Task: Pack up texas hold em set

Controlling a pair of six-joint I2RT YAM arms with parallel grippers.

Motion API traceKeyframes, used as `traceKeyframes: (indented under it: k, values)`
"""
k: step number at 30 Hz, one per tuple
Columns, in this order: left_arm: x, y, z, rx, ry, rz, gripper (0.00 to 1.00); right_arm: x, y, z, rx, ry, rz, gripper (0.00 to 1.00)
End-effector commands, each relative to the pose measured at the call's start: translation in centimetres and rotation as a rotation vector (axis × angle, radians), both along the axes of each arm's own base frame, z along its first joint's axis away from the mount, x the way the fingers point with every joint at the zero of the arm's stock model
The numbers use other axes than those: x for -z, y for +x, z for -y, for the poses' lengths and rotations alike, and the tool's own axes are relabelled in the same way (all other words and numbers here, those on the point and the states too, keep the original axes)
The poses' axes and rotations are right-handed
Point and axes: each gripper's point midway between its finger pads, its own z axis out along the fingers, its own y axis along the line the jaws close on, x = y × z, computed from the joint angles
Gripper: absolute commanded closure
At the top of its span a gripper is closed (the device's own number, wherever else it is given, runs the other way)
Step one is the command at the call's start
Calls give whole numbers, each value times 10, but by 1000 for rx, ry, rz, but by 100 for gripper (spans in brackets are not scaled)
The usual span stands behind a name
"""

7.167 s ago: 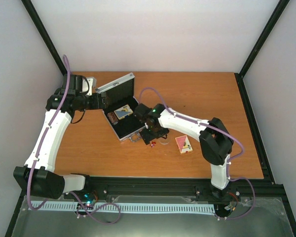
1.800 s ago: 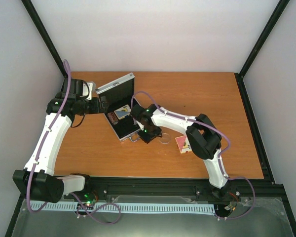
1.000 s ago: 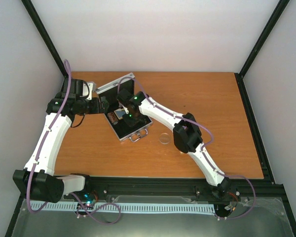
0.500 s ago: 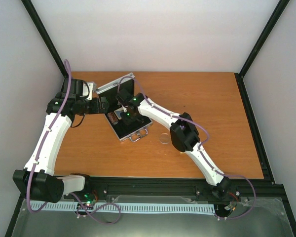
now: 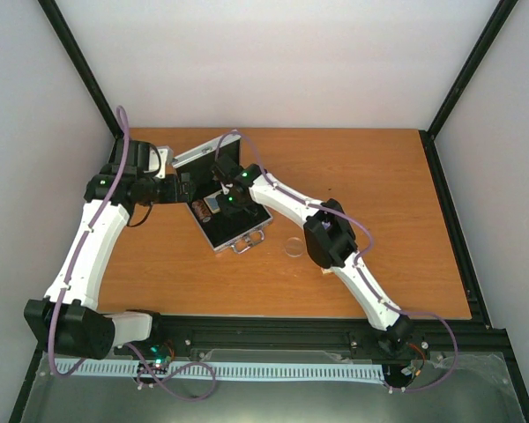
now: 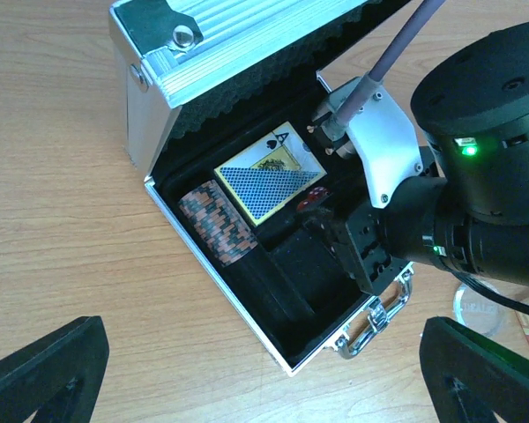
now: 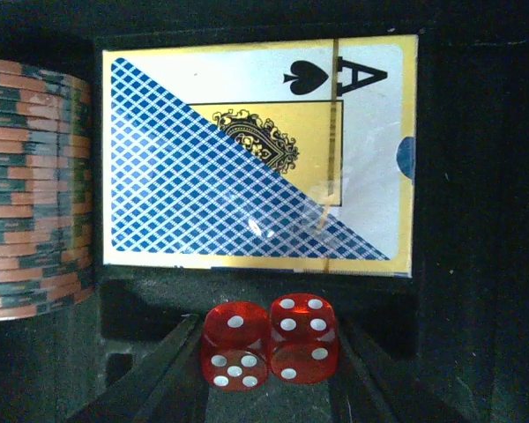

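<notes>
Toward the far left corner of the tabletop, the open silver case holds a card pack and a chip stack. Inside it the right gripper is clamped on two red dice beside the pack; the left gripper hangs spread apart nearby.

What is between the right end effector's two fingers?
Two red dice, side by side, next to the blue-yellow card pack inside the case; the right wrist view shows this.

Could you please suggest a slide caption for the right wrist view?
Right gripper holds two red dice over the open case, near the blue-yellow card pack and chip stack.
</notes>
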Motion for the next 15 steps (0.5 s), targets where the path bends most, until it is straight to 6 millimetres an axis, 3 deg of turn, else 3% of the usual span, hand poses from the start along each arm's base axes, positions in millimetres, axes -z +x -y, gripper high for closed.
traceKeyframes:
  k: [1, 15]
  values:
    - [2, -2, 3, 27, -2, -14, 0, 10, 8, -7, 25, 32, -12, 63]
    - [4, 1, 6, 34, -13, -23, 0, 22, 24, -11, 128, 55, 9, 62]
